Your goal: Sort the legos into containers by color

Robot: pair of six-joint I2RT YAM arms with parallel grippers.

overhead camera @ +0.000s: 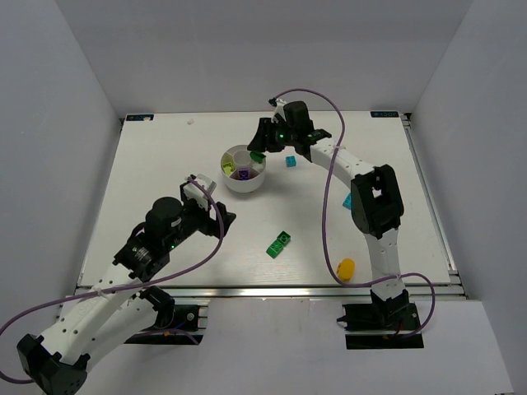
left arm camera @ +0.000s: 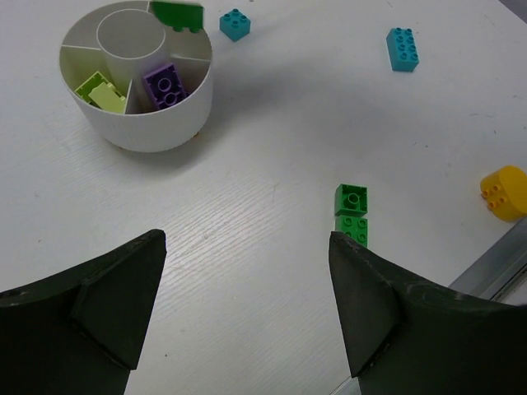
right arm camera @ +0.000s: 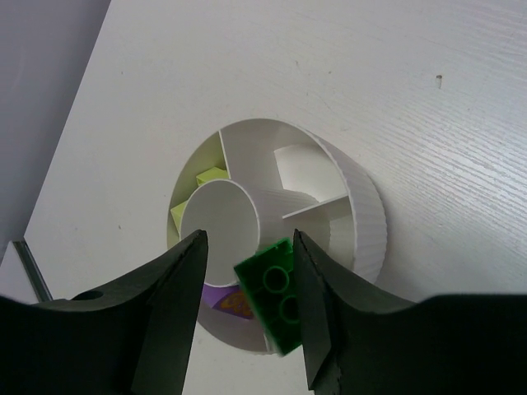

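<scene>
Right claw (right arm camera: 247, 255) is pinching a green brick (right arm camera: 276, 292) over the rim of the dish (right arm camera: 362, 222). Can't tell which wedge it's over. In the dish, lime bricks (left arm camera: 100, 90) fill 1 wedge and a purple brick (left arm camera: 163, 85) sits in the next. The left wrist cam shows both clearly, the right one only slivers. Left claw (left arm camera: 245, 247) is spread wide over bare tabletop (left arm camera: 247, 181). Loose: a green pair (left arm camera: 352, 214) touching, a small cyan brick (left arm camera: 235, 23), a long cyan brick (left arm camera: 403, 48), and a yellow brick (left arm camera: 505, 192) near the front rail.

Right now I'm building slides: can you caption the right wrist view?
Right end effector holds a green brick over the white divided dish.
</scene>
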